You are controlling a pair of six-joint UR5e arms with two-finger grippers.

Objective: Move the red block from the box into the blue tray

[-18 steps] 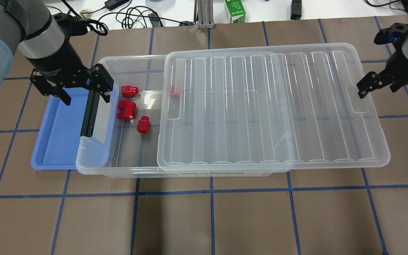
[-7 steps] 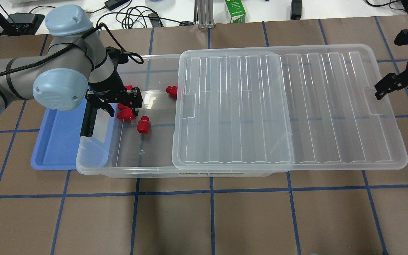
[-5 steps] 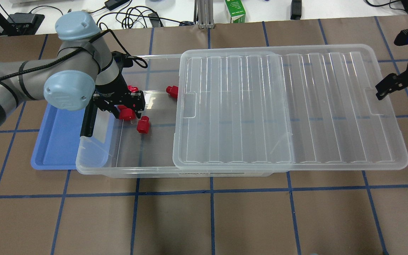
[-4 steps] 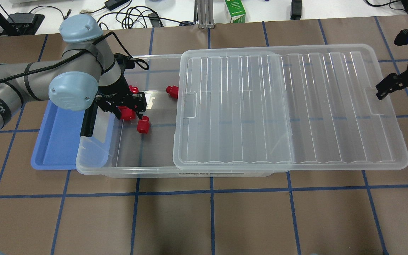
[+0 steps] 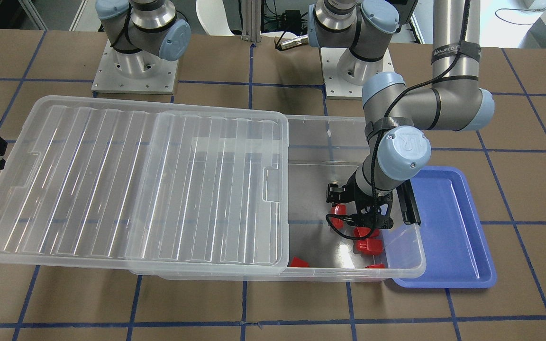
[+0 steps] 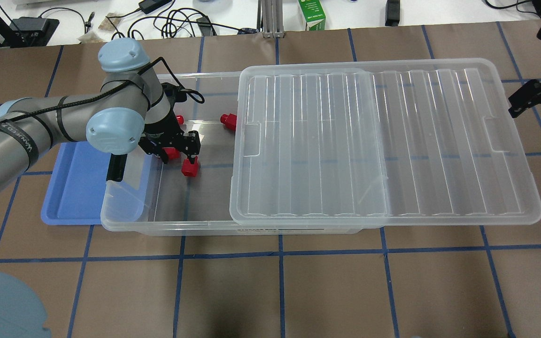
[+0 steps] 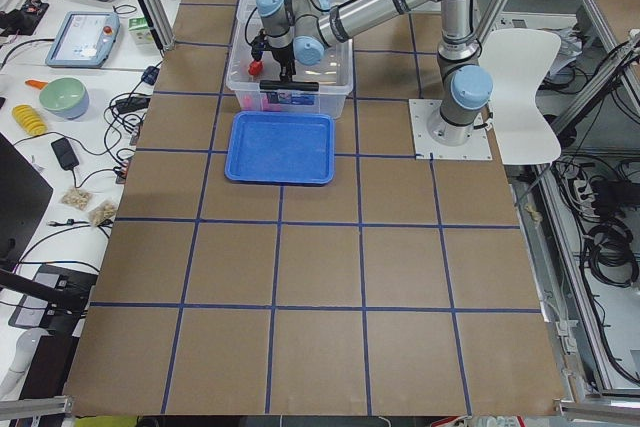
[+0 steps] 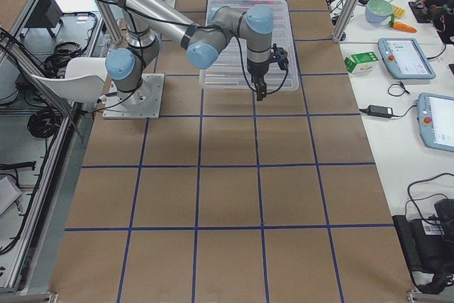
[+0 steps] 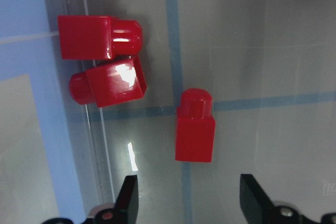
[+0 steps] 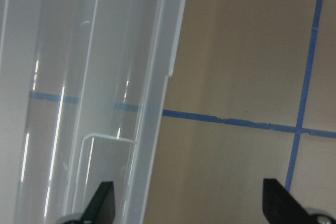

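The clear box stands with its ribbed lid slid to the right, so its left end is uncovered. Several red blocks lie there: one just below my left gripper, another near the lid edge. The left gripper is open and empty, low inside the box. In the left wrist view it hangs over one lone red block, with two more to the left. The blue tray lies beside the box's left end. My right gripper is open beside the lid's right edge.
A black latch bar sits on the box's left end, over the tray. The lid overhangs the box far to the right. Cables and a green carton lie beyond the table's far edge. Brown table with blue tape lines lies in front.
My left gripper has moved from above the tray into the box and down over the red blocks. The lid slid right early on. My right gripper has begun to draw back from the lid's edge.
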